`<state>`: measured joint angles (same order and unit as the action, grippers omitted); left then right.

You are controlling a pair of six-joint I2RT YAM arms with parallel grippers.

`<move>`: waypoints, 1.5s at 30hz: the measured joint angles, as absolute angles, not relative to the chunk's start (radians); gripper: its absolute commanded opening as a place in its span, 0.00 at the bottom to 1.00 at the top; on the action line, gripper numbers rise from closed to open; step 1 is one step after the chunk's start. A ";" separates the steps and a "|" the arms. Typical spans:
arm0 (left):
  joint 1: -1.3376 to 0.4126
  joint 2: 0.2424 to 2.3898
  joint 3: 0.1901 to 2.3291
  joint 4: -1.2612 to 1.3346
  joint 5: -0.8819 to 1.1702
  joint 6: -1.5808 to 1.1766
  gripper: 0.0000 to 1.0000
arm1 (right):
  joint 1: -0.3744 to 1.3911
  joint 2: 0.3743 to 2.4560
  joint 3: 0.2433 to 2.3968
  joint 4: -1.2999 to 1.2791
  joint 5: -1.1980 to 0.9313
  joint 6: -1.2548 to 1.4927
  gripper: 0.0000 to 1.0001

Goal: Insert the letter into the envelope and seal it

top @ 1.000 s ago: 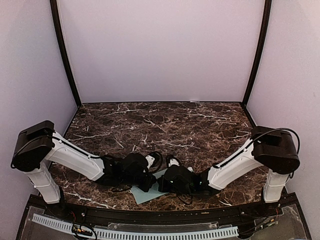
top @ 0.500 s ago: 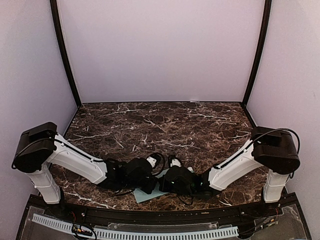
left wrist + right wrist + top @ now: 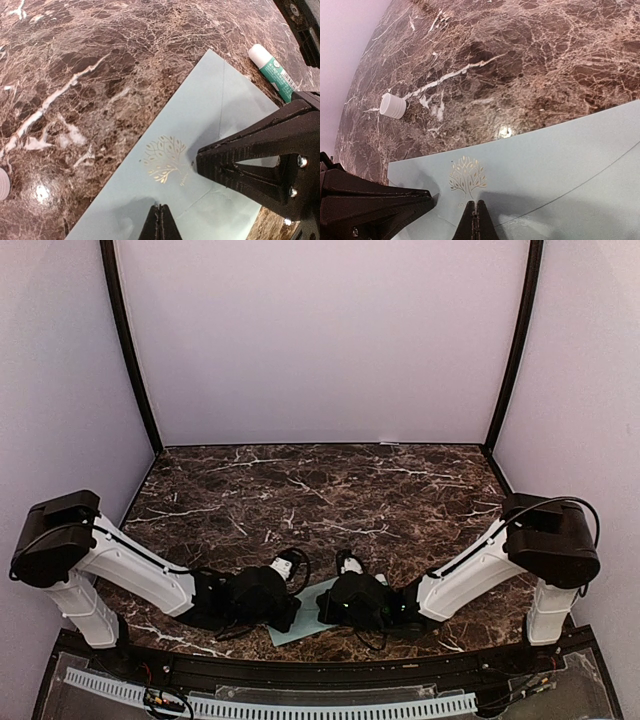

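Observation:
The pale teal envelope (image 3: 305, 612) lies flat on the marble near the front edge, flap side up with a gold tree emblem (image 3: 162, 159). It also shows in the left wrist view (image 3: 210, 115) and the right wrist view (image 3: 560, 160). My left gripper (image 3: 159, 215) is shut, its tips resting on the envelope just below the emblem. My right gripper (image 3: 477, 212) is shut too, its tips on the envelope beside the emblem, facing the left one (image 3: 427, 200). In the top view both grippers (image 3: 295, 616) (image 3: 322, 608) meet over the envelope. No letter is in view.
A white and green glue stick (image 3: 272, 70) lies uncapped on the marble just beyond the envelope's far corner. Its white cap (image 3: 393, 106) stands apart on the table. The dark marble table (image 3: 330, 490) stretches back to the purple walls.
My left arm has shifted slightly to the left, its gripper still low on the envelope. The right arm and the envelope have barely moved.

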<state>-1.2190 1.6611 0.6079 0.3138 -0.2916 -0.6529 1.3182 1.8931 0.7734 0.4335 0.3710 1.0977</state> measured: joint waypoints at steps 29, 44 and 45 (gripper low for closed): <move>-1.219 1.707 0.635 0.359 -0.330 -0.647 0.00 | 1.357 1.956 0.883 0.412 0.286 0.973 0.00; -1.219 1.716 0.650 0.345 -0.353 -0.636 0.00 | 1.374 1.879 0.793 0.402 0.259 0.973 0.00; -1.219 1.716 0.651 0.343 -0.353 -0.635 0.00 | 1.375 1.869 0.784 0.394 0.257 0.973 0.00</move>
<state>-1.2186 1.7164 0.6514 0.3428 -0.3534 -0.6350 1.3750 1.8690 0.7841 0.3939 0.2573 0.9733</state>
